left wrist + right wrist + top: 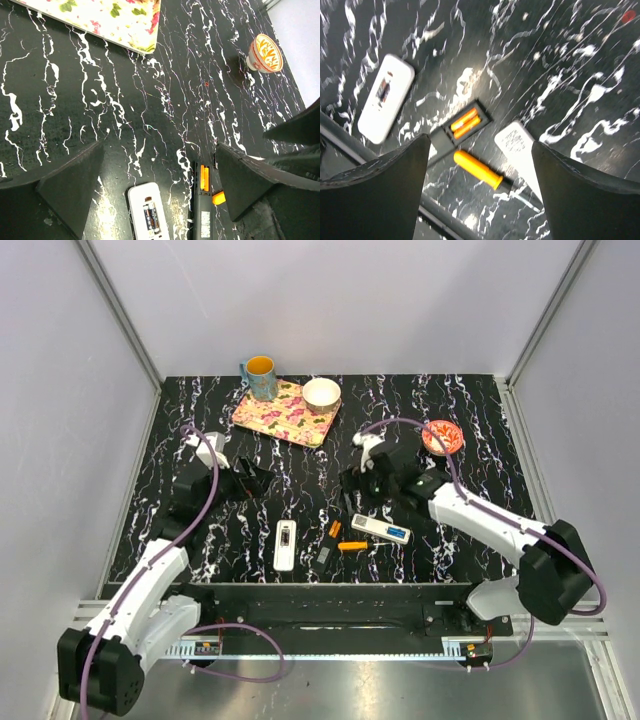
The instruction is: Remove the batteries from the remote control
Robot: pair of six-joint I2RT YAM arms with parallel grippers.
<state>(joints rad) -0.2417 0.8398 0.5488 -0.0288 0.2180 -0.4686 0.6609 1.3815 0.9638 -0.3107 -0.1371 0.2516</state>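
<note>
A black remote (328,544) lies back up with its compartment open and two orange batteries (334,528) in it; they also show in the left wrist view (204,178) and the right wrist view (467,123). A white remote (285,545) lies left of it, open, with dark blue batteries (151,220) inside. A second white remote (381,529) lies to the right. My left gripper (262,480) (159,145) is open and empty, behind the white remote. My right gripper (352,485) (480,141) is open and empty, above the black remote.
A screwdriver with an orange handle lies beside the black remote. A flowered tray (285,412) with a mug (260,377) and a white bowl (321,393) stands at the back. A small patterned bowl (442,435) stands at the back right.
</note>
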